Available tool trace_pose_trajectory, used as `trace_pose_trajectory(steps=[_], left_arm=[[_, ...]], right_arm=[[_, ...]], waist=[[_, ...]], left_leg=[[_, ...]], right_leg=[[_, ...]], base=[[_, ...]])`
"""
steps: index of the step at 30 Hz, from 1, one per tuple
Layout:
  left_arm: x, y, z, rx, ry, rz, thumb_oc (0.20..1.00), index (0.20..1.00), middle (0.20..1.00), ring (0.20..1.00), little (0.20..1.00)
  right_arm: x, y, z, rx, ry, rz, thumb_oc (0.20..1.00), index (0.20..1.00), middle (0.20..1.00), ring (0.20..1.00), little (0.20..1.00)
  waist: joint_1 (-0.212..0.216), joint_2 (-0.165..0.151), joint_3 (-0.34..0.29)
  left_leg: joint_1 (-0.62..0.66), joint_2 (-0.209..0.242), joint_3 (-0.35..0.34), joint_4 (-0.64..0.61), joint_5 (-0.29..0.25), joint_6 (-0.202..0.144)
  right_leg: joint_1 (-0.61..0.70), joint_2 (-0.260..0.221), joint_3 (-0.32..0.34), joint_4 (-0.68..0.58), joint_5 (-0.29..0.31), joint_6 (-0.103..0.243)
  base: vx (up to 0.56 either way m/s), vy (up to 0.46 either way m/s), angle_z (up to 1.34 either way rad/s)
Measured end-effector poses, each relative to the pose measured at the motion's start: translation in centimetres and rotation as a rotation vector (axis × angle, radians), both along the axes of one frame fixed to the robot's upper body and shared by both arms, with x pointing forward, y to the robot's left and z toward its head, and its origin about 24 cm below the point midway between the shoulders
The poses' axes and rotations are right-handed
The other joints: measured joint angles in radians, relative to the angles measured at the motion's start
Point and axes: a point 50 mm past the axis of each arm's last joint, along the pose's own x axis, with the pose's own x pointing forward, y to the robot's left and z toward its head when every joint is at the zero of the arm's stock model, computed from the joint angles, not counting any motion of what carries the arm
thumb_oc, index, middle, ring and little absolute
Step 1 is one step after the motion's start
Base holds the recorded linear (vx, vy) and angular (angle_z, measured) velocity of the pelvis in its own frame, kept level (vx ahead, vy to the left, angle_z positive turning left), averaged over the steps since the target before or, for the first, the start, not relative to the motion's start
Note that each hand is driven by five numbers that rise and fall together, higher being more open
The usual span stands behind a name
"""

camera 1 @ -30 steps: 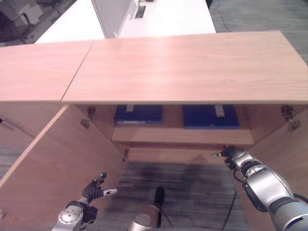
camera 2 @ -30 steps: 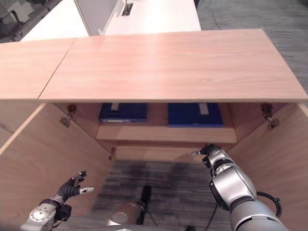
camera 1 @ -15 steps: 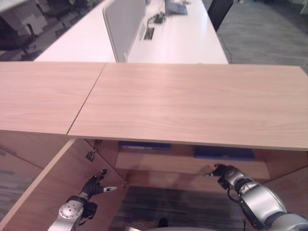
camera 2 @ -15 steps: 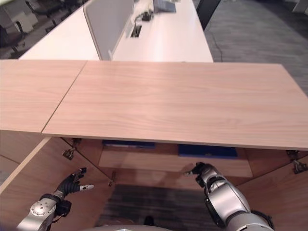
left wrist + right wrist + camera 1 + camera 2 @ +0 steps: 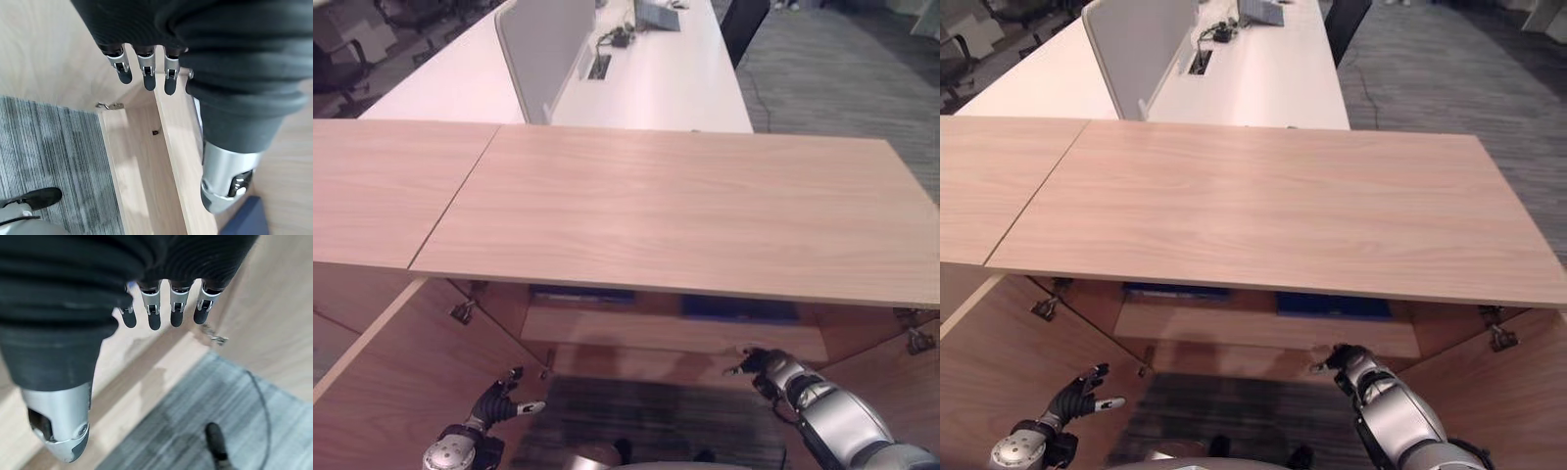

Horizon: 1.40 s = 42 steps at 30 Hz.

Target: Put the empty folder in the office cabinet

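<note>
2 blue folders (image 5: 582,293) lie on the cabinet shelf (image 5: 666,333), above and behind the right hand (image 5: 766,364); both it and the left hand (image 5: 499,402) hang open, holding nothing.

Cabinet (image 5: 685,211) light wood-grained. Two folders (image 5: 1175,291) (image 5: 1332,305) inside dark blue. Carpet (image 5: 646,421) grey, finely striped. Desk (image 5: 656,78) behind white, divider (image 5: 543,44) pale grey.

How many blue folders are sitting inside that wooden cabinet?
2, side by side on the shelf under the cabinet top: left blue folder and right blue folder. Only their front edges show, so others could be hidden further back.
</note>
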Motion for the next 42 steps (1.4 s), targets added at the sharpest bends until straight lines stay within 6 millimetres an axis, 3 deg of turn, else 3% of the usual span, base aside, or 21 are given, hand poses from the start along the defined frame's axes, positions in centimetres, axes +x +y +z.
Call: trace_pose_trajectory(steps=[5, 11, 16, 19, 21, 22, 24, 29, 39, 42], left_arm=[[0.1, -0.1, 0.0, -0.001, -0.002, -0.005, 1.0, 1.0, 1.0, 1.0, 1.0], [-0.1, -0.5, -0.5, 0.002, 0.019, -0.012, 1.0, 1.0, 1.0, 1.0, 1.0], [2.7, -1.8, -0.3, -0.001, -0.038, -0.063, 1.0, 1.0, 1.0, 1.0, 1.0], [5.1, -2.6, 0.5, -0.013, -0.106, -0.085, 1.0, 1.0, 1.0, 1.0, 1.0], [5.5, -2.6, 0.7, -0.013, -0.119, -0.076, 1.0, 1.0, 1.0, 1.0, 1.0], [6.2, -2.5, 1.1, -0.007, -0.144, -0.076, 1.0, 1.0, 1.0, 1.0, 1.0], [7.2, -3.0, 1.5, -0.006, -0.17, -0.093, 1.0, 1.0, 1.0, 1.0, 1.0], [7.3, -2.9, 1.5, 0.001, -0.184, -0.082, 1.0, 1.0, 1.0, 1.0, 1.0], [7.7, -2.6, 1.7, 0.019, -0.208, -0.067, 1.0, 1.0, 1.0, 1.0, 1.0], [8.1, -2.6, 2.0, 0.027, -0.227, -0.06, 1.0, 1.0, 1.0, 1.0, 1.0]], right_arm=[[0.1, -1.1, 0.5, -0.029, -0.031, -0.03, 1.0, 1.0, 1.0, 1.0, 1.0], [2.3, -2.1, 2.4, -0.075, -0.155, -0.078, 1.0, 1.0, 1.0, 1.0, 1.0], [7.1, -3.6, 7.5, -0.157, -0.351, -0.074, 1.0, 1.0, 1.0, 1.0, 1.0], [10.5, -3.2, 11.6, -0.161, -0.517, -0.057, 1.0, 1.0, 1.0, 1.0, 1.0], [11.5, -2.4, 12.7, -0.142, -0.567, -0.032, 1.0, 1.0, 1.0, 1.0, 1.0], [13.0, -1.6, 14.9, -0.139, -0.649, 0.015, 1.0, 1.0, 1.0, 1.0, 1.0], [13.9, -1.6, 16.6, -0.153, -0.699, 0.022, 1.0, 1.0, 1.0, 1.0, 1.0], [14.7, -1.7, 18.7, -0.189, -0.769, 0.054, 1.0, 1.0, 1.0, 1.0, 1.0], [15.0, -2.6, 20.3, -0.271, -0.79, 0.086, 1.0, 1.0, 1.0, 1.0, 1.0], [15.7, -3.2, 23.1, -0.338, -0.852, 0.099, 1.0, 1.0, 1.0, 1.0, 1.0]], waist=[[-0.002, 0.008, -0.002], [0.005, 0.037, 0.018], [0.003, 0.089, 0.108], [-0.014, 0.115, 0.2], [-0.02, 0.11, 0.215], [-0.032, 0.104, 0.243], [-0.033, 0.103, 0.276], [-0.04, 0.09, 0.299], [-0.076, 0.075, 0.338], [-0.079, 0.076, 0.359]], left_leg=[[-0.03, 0.009, -0.022, 0.007, 0.004, -0.01], [-0.064, 0.006, -0.033, 0.017, 0.008, -0.011], [-0.16, 0.003, -0.057, 0.082, 0.016, -0.015], [-0.232, 0.007, -0.068, 0.159, 0.001, -0.018], [-0.274, 0.007, -0.066, 0.193, -0.004, -0.016], [-0.343, 0.006, -0.062, 0.258, -0.024, -0.012], [-0.39, 0.004, -0.054, 0.315, -0.041, -0.007], [-0.473, 0.002, -0.038, 0.414, -0.08, 0.005], [-0.626, 0.005, -0.016, 0.543, -0.109, 0.019], [-0.679, 0.006, -0.014, 0.603, -0.127, 0.026]], right_leg=[[-0.009, 0.007, -0.024, 0.001, -0.005, -0.007], [-0.038, 0.003, -0.034, 0.003, -0.001, -0.005], [-0.101, -0.002, -0.056, 0.02, 0.024, -0.032], [-0.174, -0.018, -0.057, 0.117, -0.011, -0.051], [-0.225, -0.03, -0.05, 0.174, -0.03, -0.054], [-0.305, -0.052, -0.04, 0.266, -0.065, -0.064], [-0.36, -0.07, -0.028, 0.34, -0.089, -0.07], [-0.45, -0.094, 0.0, 0.44, -0.128, -0.069], [-0.595, -0.109, 0.034, 0.544, -0.133, -0.078], [-0.645, -0.121, 0.042, 0.601, -0.144, -0.091]], base=[[0.02, -0.07, 0.14], [-0.05, -0.031, 0.07], [-0.18, -0.005, 0.14], [-0.11, 0.009, 0.06], [-0.12, 0.032, -0.02], [-0.07, 0.022, -0.06], [-0.05, 0.016, -0.05], [-0.05, 0.014, -0.08], [-0.06, 0.005, -0.06], [-0.05, 0.0, 0.0]])
